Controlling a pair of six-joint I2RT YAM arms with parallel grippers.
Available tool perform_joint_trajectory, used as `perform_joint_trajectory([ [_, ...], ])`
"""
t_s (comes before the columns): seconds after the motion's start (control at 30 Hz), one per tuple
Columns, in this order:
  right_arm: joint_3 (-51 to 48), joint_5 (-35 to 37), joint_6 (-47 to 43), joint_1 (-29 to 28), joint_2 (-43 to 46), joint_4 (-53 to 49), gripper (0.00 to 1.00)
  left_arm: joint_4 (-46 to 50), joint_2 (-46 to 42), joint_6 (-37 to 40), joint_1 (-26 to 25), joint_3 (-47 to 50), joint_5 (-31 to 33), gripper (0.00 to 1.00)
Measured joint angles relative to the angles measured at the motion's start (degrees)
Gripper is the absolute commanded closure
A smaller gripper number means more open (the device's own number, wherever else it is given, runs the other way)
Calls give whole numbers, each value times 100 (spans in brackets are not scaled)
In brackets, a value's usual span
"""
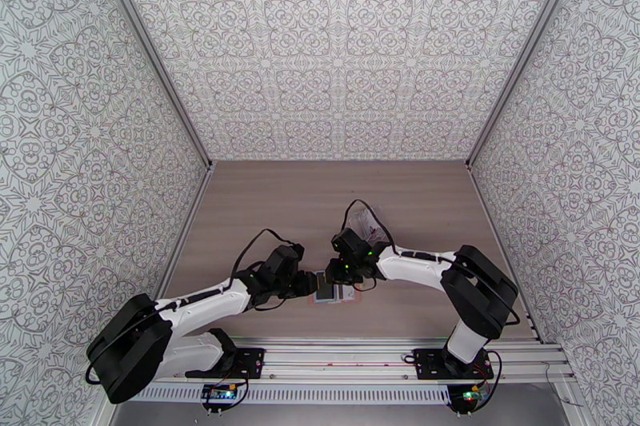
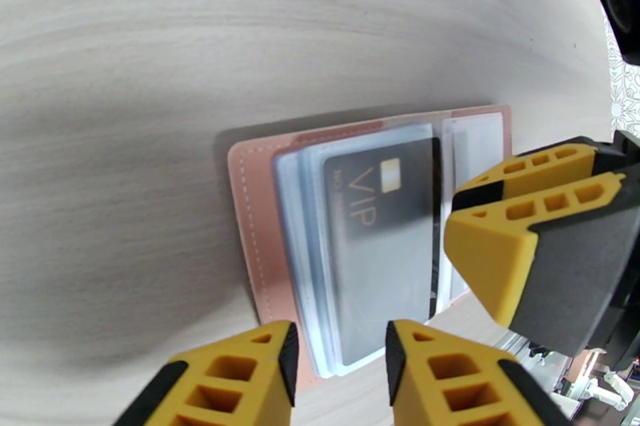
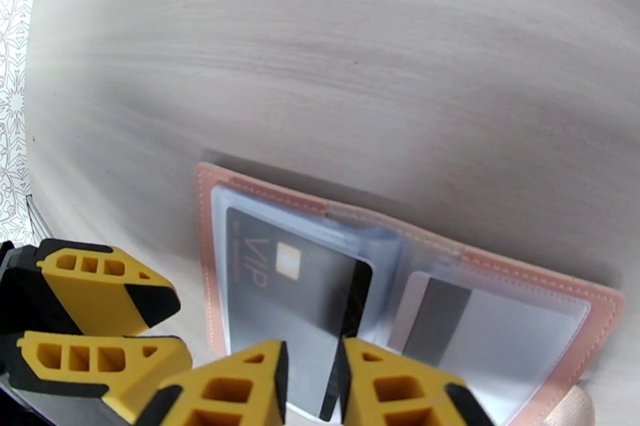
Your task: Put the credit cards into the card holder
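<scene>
Card holder point(image 2: 252, 228) pink-brown, white stitching; VIP card point(image 2: 384, 260) black, gold lettering; table point(image 2: 160, 60) pale woodgrain; walls point(image 1: 344, 44) grey ornamental.

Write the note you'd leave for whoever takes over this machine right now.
Left tool: slightly open over the card holder's end.
Right tool: nearly closed at the black VIP card's edge; grip unclear.
The card holder lies open on the table.
Done: striped card sleeved; VIP card mostly in.
Left to do: seat it, then check the clear pouch for more cards.
</scene>
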State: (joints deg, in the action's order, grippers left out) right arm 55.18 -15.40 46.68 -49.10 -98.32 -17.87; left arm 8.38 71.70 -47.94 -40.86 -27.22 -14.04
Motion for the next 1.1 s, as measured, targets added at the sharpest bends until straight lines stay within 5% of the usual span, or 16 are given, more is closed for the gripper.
perform_joint_trajectory([
  [1.1, -175, -2, 2, -35, -44, 138, 72, -136, 153, -70, -42, 0, 0, 62],
])
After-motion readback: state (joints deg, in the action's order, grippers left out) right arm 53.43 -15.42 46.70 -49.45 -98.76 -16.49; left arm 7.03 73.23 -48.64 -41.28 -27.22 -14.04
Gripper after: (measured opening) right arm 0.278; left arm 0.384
